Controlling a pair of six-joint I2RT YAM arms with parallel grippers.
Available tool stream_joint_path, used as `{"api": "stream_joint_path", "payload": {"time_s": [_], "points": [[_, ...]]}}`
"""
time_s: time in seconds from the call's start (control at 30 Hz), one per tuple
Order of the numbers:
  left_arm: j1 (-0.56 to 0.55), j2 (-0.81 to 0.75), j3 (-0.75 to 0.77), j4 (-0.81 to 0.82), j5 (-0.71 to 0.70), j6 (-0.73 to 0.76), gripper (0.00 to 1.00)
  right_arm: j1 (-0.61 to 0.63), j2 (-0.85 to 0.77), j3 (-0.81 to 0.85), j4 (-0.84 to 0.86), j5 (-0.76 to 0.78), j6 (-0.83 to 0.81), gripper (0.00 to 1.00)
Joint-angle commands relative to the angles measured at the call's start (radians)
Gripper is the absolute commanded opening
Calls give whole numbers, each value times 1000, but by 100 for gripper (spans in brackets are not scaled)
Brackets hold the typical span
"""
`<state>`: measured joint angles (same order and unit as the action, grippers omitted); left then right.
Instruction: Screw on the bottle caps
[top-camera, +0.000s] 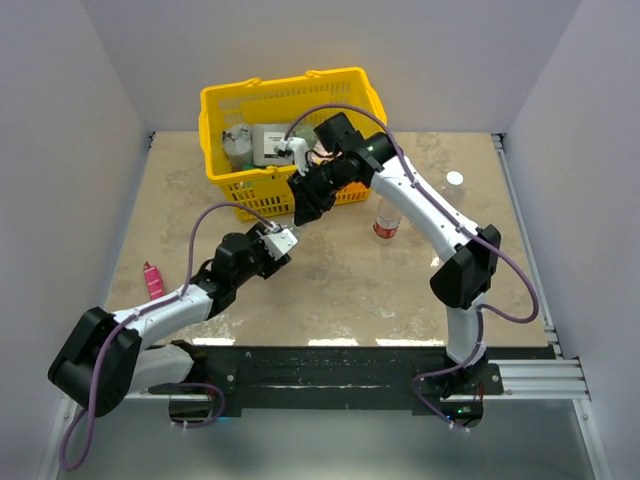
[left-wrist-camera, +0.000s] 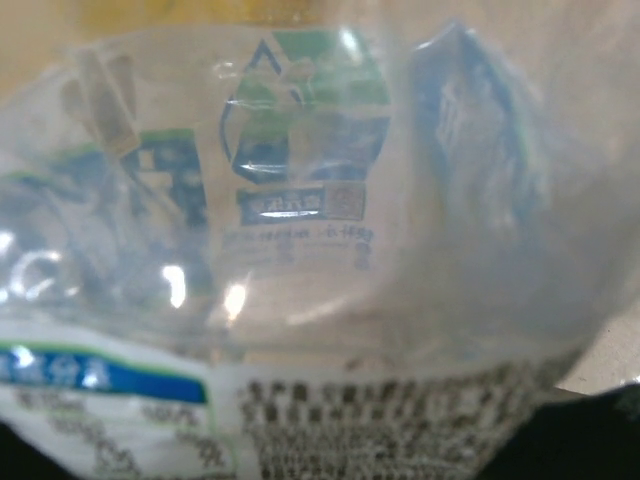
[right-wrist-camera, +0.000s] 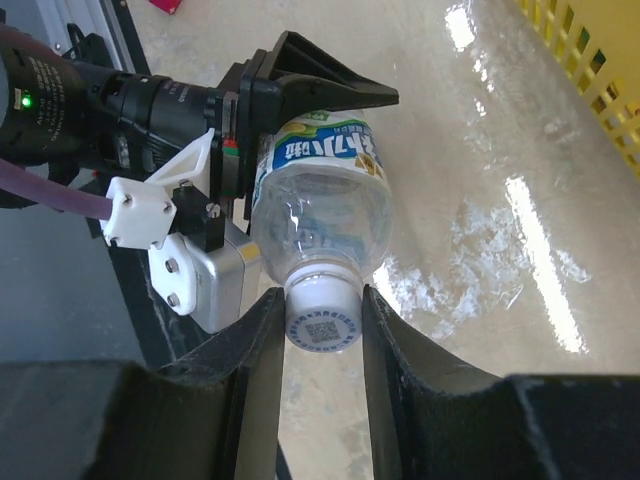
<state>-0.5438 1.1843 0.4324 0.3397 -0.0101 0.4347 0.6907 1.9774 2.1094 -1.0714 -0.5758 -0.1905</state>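
Note:
My left gripper (top-camera: 283, 236) is shut on the short clear bottle with a bluish label (right-wrist-camera: 325, 195) and holds it tilted above the table; its black finger (right-wrist-camera: 320, 78) lies over the bottle's body. The bottle fills the left wrist view (left-wrist-camera: 300, 250). My right gripper (right-wrist-camera: 322, 322) is shut on the white cap (right-wrist-camera: 322, 318) that sits on this bottle's neck; it also shows in the top view (top-camera: 305, 203). The slim red-labelled bottle (top-camera: 386, 222) stands uncapped right of the grippers. A second white cap (top-camera: 455, 179) sits on a clear bottle at the far right. The red cap is out of view.
A yellow basket (top-camera: 225, 100) with jars and packets stands at the back, just behind the right gripper. A pink tube (top-camera: 153, 280) lies at the left by the left arm. Grey walls close in on the table's left, right and back.

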Motion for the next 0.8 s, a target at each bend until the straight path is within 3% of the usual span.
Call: {"api": "stream_joint_path", "payload": {"time_s": [0.0,0.07,0.17,0.23,0.37,0.47,0.77], "points": [[16,-32,40,234,-62,-83,0,21,46,119,-150,-6,91,46],[16,-23,40,188,3,-111,0,10,61,301,-179,-7,57,54],[16,-22,29,121,108,-129,0,-36,9,356,-145,-92,-21,61],[19,-29,29,75,186,-126,0,-49,-116,276,-116,-111,-178,61],[21,-45,37,39,405,-68,0,-45,-384,-171,35,-99,-566,57],[22,-46,72,-20,517,-6,0,12,-495,-337,45,-30,-867,57],[22,-8,183,-192,645,193,0,113,-480,-362,-45,8,-1254,56]]}}
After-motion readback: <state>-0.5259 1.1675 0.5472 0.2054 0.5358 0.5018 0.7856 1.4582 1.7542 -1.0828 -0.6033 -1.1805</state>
